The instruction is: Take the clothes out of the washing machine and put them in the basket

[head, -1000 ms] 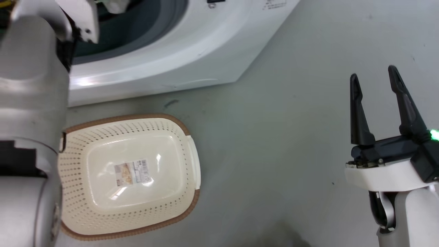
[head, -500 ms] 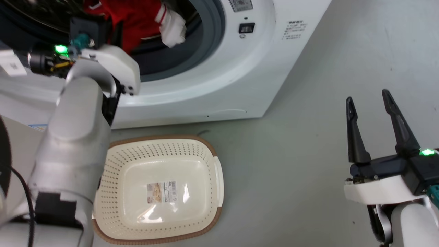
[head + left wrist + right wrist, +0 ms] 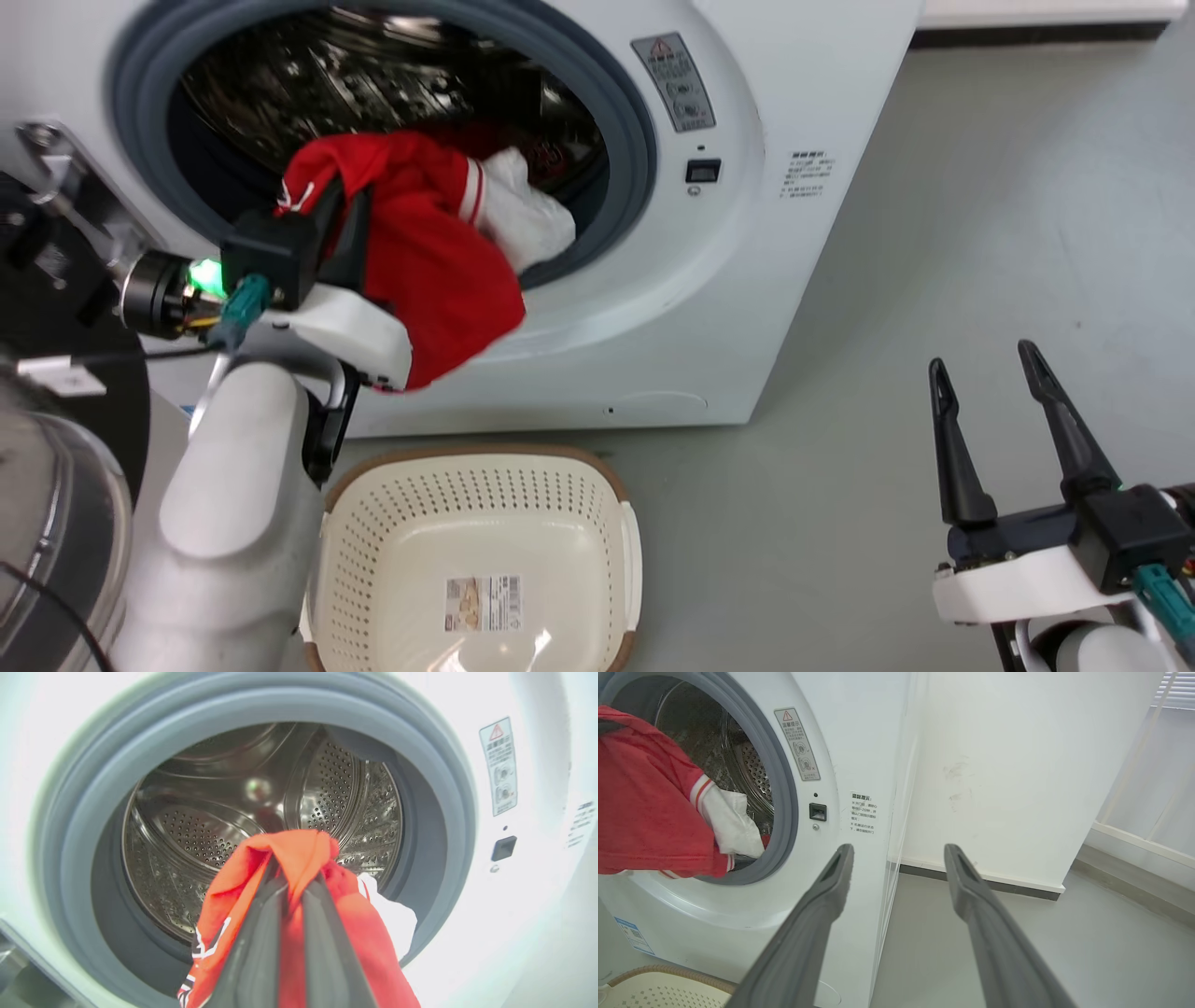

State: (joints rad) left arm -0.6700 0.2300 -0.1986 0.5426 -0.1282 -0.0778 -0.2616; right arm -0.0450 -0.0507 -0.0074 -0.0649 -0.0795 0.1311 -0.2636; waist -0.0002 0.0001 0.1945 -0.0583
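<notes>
Basket [image 3: 476, 455] sits nearest on the floor [image 3: 840, 523], just in front of the washing machine [image 3: 747, 280]. Right claw [image 3: 980, 357] hovers well off to its side above the floor, fingers spread wide. Left claw [image 3: 294, 886] is clamped narrow on the red clothes [image 3: 429, 261], which hang out over the grey door ring [image 3: 625, 121], their white part trailing back toward the steel drum [image 3: 201, 830].

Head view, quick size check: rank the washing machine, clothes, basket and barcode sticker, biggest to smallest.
1. washing machine
2. basket and clothes: look about alike, basket cut off by the frame, so unranked
3. barcode sticker
</notes>
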